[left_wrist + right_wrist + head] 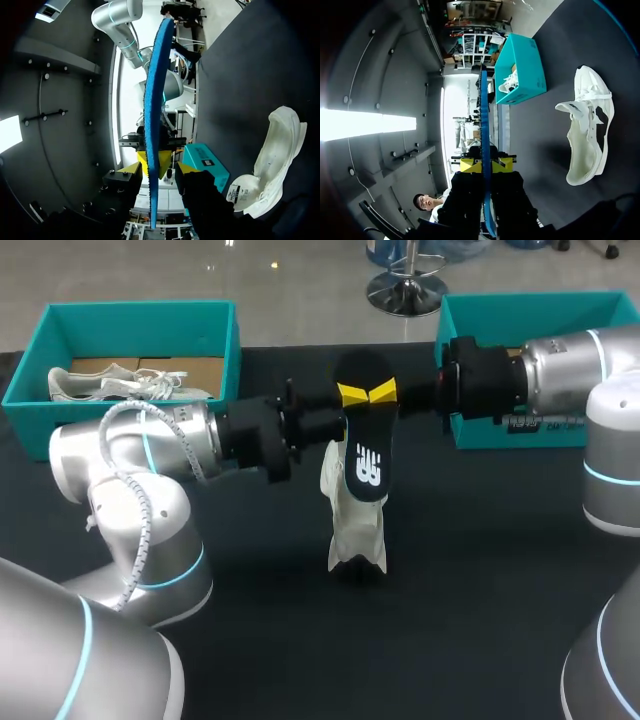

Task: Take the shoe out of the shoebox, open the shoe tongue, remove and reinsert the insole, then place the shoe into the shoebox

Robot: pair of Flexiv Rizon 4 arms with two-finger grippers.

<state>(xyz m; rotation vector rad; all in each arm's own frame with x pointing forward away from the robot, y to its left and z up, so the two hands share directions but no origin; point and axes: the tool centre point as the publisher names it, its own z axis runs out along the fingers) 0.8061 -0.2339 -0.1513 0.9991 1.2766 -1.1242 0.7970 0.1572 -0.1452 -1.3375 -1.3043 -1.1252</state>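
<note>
The insole (368,455), black on top with a white logo and blue underneath, is held flat in the air over the table's middle. My right gripper (392,392) is shut on its far part; in the right wrist view its yellow tips (486,165) press the blue insole (484,115) from both sides. My left gripper (346,398) meets it from the other side. In the left wrist view its fingers (157,169) straddle the insole (151,100) with a gap on each side, so it is open. The white shoe (357,525) (272,155) (587,130) rests on the table below.
A teal shoebox (232,335) at the back left holds another white shoe (120,383). A second teal shoebox (530,310) stands at the back right behind my right arm. The tabletop (470,570) is dark.
</note>
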